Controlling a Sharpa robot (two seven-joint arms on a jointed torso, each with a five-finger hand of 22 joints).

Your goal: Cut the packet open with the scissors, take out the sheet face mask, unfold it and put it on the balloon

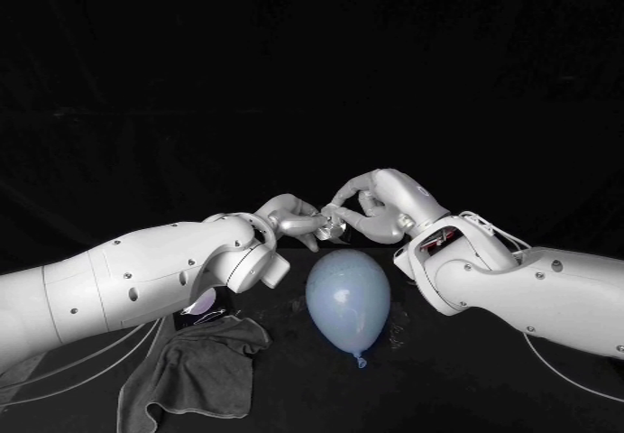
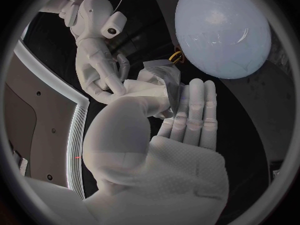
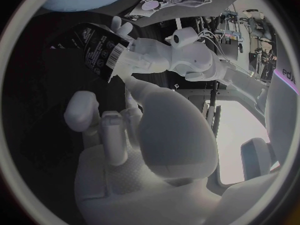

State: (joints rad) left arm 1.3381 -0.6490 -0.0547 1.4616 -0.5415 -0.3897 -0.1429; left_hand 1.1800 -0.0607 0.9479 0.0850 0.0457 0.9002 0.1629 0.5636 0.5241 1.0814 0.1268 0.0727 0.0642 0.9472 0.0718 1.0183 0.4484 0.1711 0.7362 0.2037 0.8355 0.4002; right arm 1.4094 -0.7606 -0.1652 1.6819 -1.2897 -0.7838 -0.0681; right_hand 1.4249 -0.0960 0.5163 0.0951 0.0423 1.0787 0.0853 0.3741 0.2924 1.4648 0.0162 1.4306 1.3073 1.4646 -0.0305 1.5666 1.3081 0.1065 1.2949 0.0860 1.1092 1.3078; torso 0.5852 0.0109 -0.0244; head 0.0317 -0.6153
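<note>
My left hand (image 1: pixel 297 219) holds a dark packet (image 3: pixel 97 50) with a barcode, raised above the table behind the balloon (image 1: pixel 347 298). In the left wrist view the packet (image 2: pixel 161 72) looks grey and crinkled beyond the fingers (image 2: pixel 195 110). My right hand (image 1: pixel 351 212) meets the left hand from the other side, fingers curled in, fingertips at the packet's edge. Whether it grips the packet or something inside it is hidden. The pale blue balloon (image 2: pixel 222 30) lies on the black table, knot toward me.
A dark grey cloth (image 1: pixel 195 361) lies crumpled at the front left of the table. A small pale round object (image 1: pixel 202 302) sits at its far edge under my left forearm. Both forearms flank the balloon closely.
</note>
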